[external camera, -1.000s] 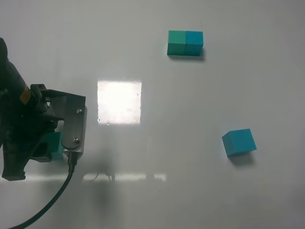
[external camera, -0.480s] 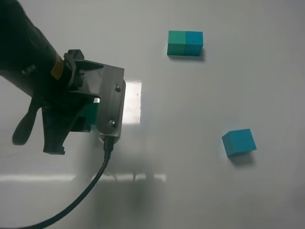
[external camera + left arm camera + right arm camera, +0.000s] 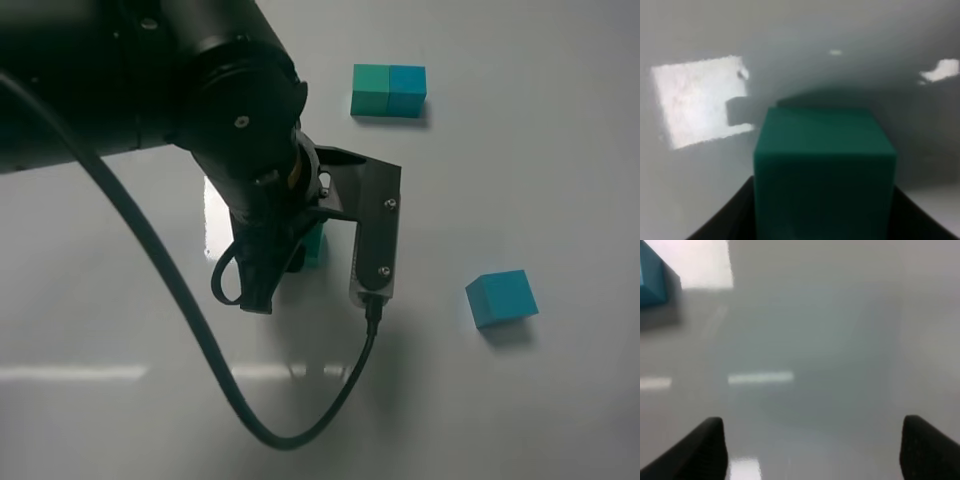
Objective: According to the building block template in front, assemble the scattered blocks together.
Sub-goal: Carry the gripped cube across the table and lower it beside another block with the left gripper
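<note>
The white table (image 3: pixel 560 400) fills the high view. The dark left arm (image 3: pixel 150 90) reaches in from 10 o'clock to the middle. Its left gripper (image 3: pixel 300 255) is clamped on the green cube (image 3: pixel 824 170), which sits near the centre; whether it touches the table cannot be told. The right gripper (image 3: pixel 812 450) is spread wide with nothing between its fingers. The two-cube bar (image 3: pixel 389 90) lies at 1 o'clock from the green cube, well apart. The blue cube (image 3: pixel 502 298) lies alone at 4 o'clock.
</note>
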